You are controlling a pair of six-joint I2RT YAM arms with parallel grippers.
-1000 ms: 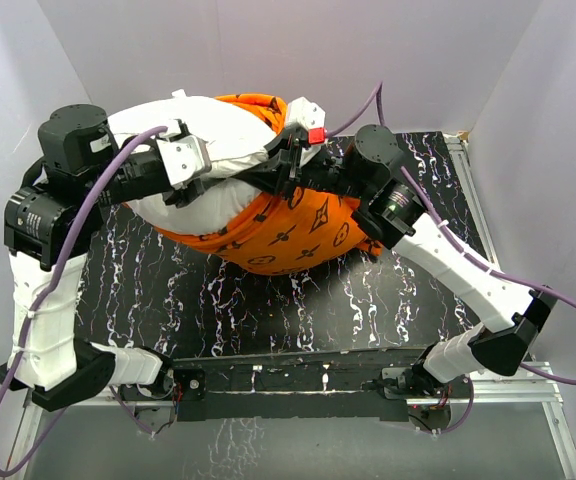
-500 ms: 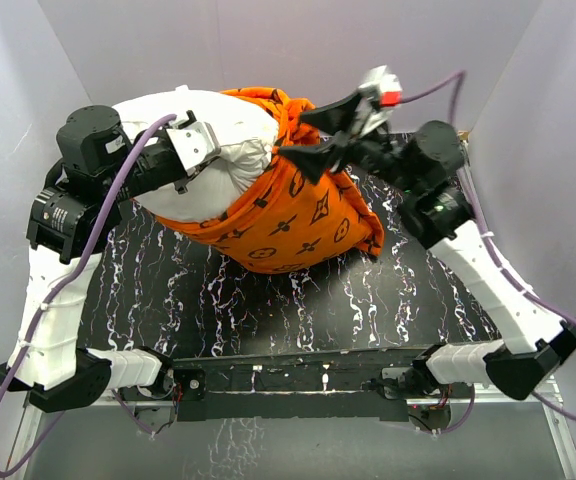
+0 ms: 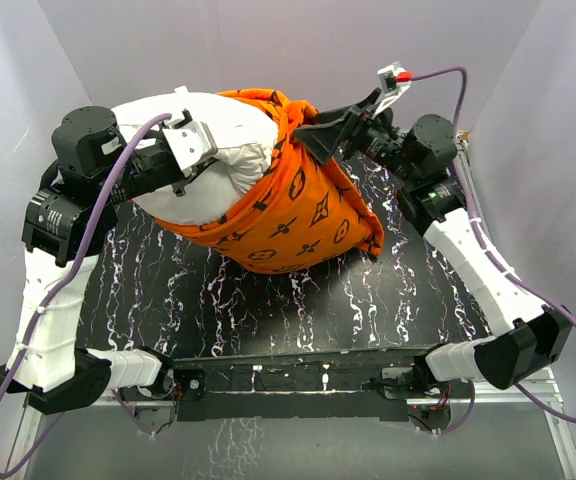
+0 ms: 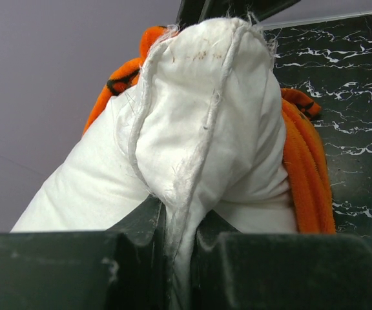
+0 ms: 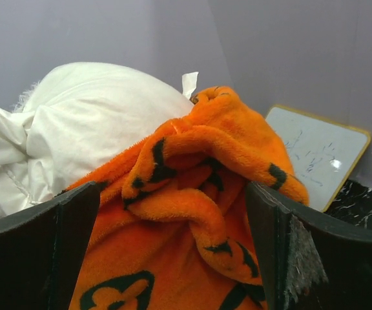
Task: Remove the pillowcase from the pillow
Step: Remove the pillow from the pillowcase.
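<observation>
Top view: the pillow sits upper left, with the pillowcase covering its right end at centre. Left wrist: the left tool is clamped on the pillow's seam. Right wrist: the right tool stands wide open, with bunched pillowcase between its fingers.

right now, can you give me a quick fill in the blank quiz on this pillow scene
1. The left fingers are shut on the white ____.
2. The right fingers stand ____, facing the bunched pillowcase.
3. A small framed ____ leans against the wall behind the pillowcase.

Missing words: pillow; open; whiteboard.
</observation>
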